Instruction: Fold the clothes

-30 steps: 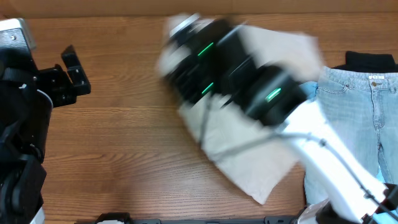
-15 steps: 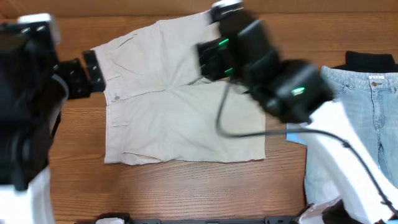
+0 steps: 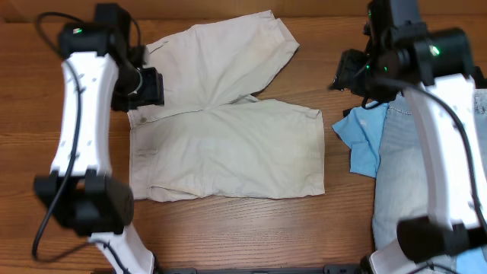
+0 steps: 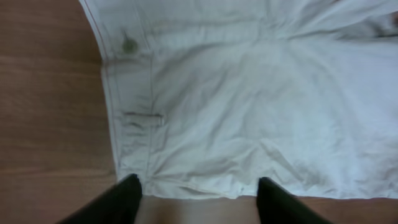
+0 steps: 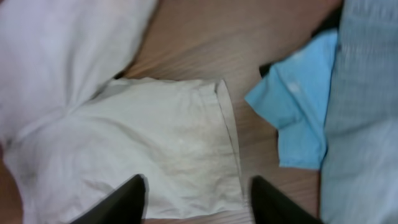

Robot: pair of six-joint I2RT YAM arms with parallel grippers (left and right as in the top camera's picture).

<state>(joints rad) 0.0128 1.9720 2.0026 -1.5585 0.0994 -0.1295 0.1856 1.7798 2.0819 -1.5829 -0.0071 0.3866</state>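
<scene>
no text, label, brand, number or sign reads in any view: none on the beige trousers [image 3: 221, 144], the jeans [image 3: 403, 175], the blue top [image 3: 364, 137] or the table [image 3: 228, 236].

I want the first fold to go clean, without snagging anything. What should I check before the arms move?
1. Shorts flat on the table: ok.
2. Shorts squared up: not ok, one leg splays away from the other.
3. Left gripper open, empty: ok.
4. Right gripper open, empty: ok.
5. Blue top apart from the shorts' hem: ok, narrow gap.
6. Nothing trapped under the shorts: cannot tell.
</scene>
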